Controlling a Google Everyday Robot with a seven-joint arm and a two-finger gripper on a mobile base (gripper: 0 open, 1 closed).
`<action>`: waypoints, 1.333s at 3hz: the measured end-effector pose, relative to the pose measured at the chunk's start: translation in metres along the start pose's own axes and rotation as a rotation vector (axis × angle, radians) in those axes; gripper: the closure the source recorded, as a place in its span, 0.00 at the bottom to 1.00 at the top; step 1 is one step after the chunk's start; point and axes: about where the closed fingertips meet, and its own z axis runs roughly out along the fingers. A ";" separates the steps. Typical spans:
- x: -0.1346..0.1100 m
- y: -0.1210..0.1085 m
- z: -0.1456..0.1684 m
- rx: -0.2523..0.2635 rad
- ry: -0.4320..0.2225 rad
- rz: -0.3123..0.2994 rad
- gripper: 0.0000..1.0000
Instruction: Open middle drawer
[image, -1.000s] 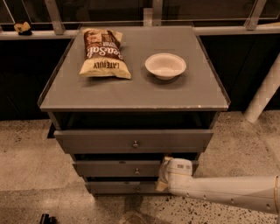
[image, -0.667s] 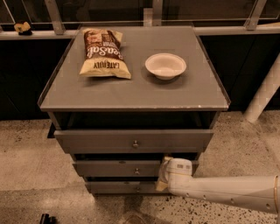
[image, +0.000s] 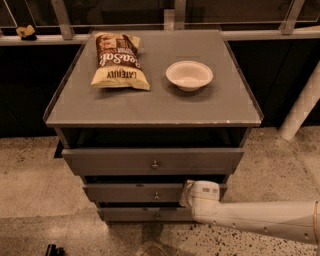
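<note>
Gripper (image: 187, 194) rested at the right end of the middle drawer (image: 130, 192); its grip could not be told.
A chip bag (image: 119, 61) and bowl (image: 189, 75) sat on the cabinet top (image: 150, 107); speckled floor (image: 30, 180) lay below.

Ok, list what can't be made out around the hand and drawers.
Camera view:
What the hand, at the right end of the middle drawer, touches: its white casing covers it.
Drawer interiors: too dark.
Bottom drawer, right end: behind the arm.
Arm's far end: cut off by the right edge.
</note>
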 end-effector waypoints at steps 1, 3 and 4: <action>0.000 0.000 0.000 0.000 0.000 0.000 0.65; -0.001 -0.001 -0.002 0.000 0.000 0.000 1.00; 0.010 0.009 -0.009 0.003 0.007 -0.009 1.00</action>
